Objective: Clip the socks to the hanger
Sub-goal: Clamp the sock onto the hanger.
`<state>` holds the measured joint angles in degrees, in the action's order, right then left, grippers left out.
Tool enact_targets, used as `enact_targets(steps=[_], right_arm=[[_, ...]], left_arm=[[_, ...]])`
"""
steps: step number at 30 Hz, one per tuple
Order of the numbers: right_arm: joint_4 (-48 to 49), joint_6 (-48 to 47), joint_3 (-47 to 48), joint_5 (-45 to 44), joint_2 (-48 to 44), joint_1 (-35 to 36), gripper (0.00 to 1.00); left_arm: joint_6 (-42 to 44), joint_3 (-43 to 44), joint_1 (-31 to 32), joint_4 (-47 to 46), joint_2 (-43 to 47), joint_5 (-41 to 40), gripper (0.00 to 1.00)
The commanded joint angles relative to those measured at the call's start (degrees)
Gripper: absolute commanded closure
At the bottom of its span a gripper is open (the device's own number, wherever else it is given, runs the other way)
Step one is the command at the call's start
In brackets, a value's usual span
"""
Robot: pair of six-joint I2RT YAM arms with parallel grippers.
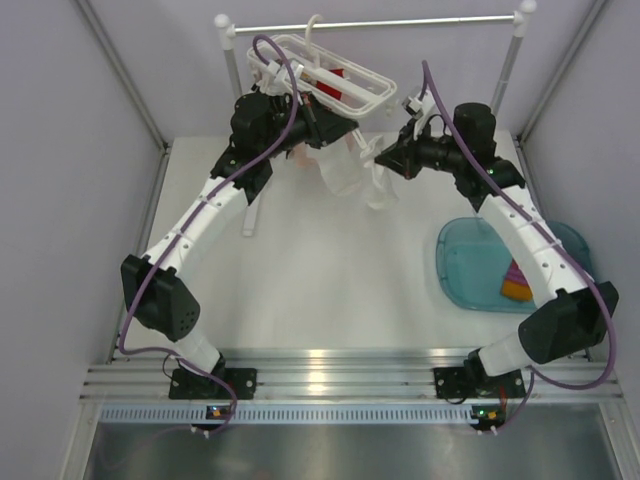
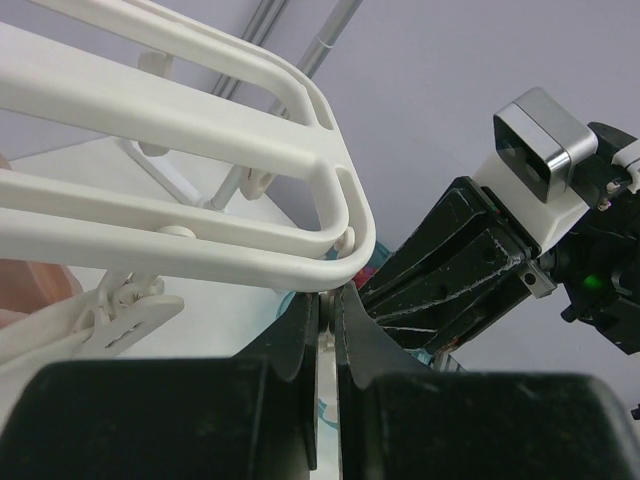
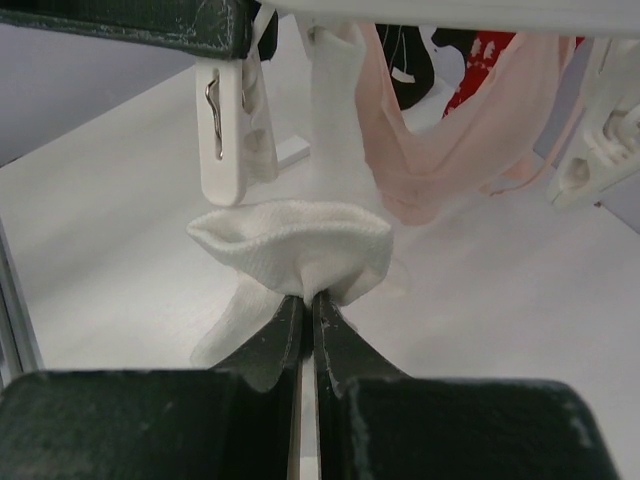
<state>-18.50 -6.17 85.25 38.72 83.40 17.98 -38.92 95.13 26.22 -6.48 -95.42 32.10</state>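
The white slatted hanger (image 1: 345,80) (image 2: 200,150) hangs from the silver rail. My left gripper (image 1: 335,128) (image 2: 333,296) is just under the hanger's rounded corner, shut on a small white clip piece. My right gripper (image 1: 381,158) (image 3: 308,296) is shut on a bunched white sock (image 3: 290,245) (image 1: 378,190), held a little below a dangling white clip (image 3: 225,130). A pale pink sock (image 3: 440,150) (image 1: 338,168) hangs from the hanger beside it. A red sock (image 3: 490,50) (image 1: 335,85) shows further back.
A blue tray (image 1: 465,262) at the right holds an orange sock (image 1: 516,290) and a purple one. The silver rail (image 1: 400,22) stands on silver posts at the back. Another clip (image 3: 590,150) dangles at the right of the right wrist view.
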Motion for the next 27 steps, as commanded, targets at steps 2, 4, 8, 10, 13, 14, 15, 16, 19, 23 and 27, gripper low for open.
enact_targets(steps=[2, 4, 8, 10, 13, 14, 15, 16, 19, 23, 27], right_arm=[[2.2, 0.3, 4.5, -0.6, 1.0, 1.9, 1.0], [2.2, 0.3, 4.8, -0.8, 1.5, 2.1, 1.0], [2.1, 0.3, 5.6, -0.8, 1.9, 2.5, 1.0], [2.1, 0.4, 5.8, -0.8, 1.9, 2.6, 1.0], [2.2, 0.6, 6.3, -0.6, 1.7, 2.7, 1.0], [2.2, 0.8, 6.4, -0.5, 1.6, 2.7, 1.0], [2.3, 1.0, 6.6, -0.3, 1.6, 2.7, 1.0], [2.4, 1.3, 6.9, -0.4, 1.6, 2.7, 1.0], [2.9, 1.9, 7.4, -0.3, 1.8, 2.9, 1.0], [2.9, 1.9, 8.1, -0.6, 2.5, 3.5, 1.0], [2.8, 1.8, 8.5, -0.6, 3.0, 4.2, 1.0]], left_arm=[[-0.3, -0.6, -0.3, -3.0, 0.0, 0.8, 1.0], [-0.2, -0.6, -0.3, -3.1, 0.2, 0.9, 1.0], [0.0, -0.9, -0.3, -2.5, 0.3, 1.0, 1.0], [0.1, -0.9, -0.3, -2.4, 0.3, 0.9, 1.0], [0.2, -1.0, -0.3, -2.4, 0.3, 0.9, 1.0], [0.2, -1.0, -0.3, -2.2, 0.3, 0.9, 1.0], [0.2, -0.9, -0.3, -2.3, 0.3, 0.9, 1.0], [0.1, -0.9, -0.3, -2.3, 0.3, 0.9, 1.0], [-0.1, -0.8, -0.3, -2.1, 0.1, 1.2, 1.0], [-0.7, -0.8, -0.3, -2.6, 0.1, 1.5, 1.0], [-1.5, -0.9, -0.5, -3.4, 0.5, 1.7, 0.77]])
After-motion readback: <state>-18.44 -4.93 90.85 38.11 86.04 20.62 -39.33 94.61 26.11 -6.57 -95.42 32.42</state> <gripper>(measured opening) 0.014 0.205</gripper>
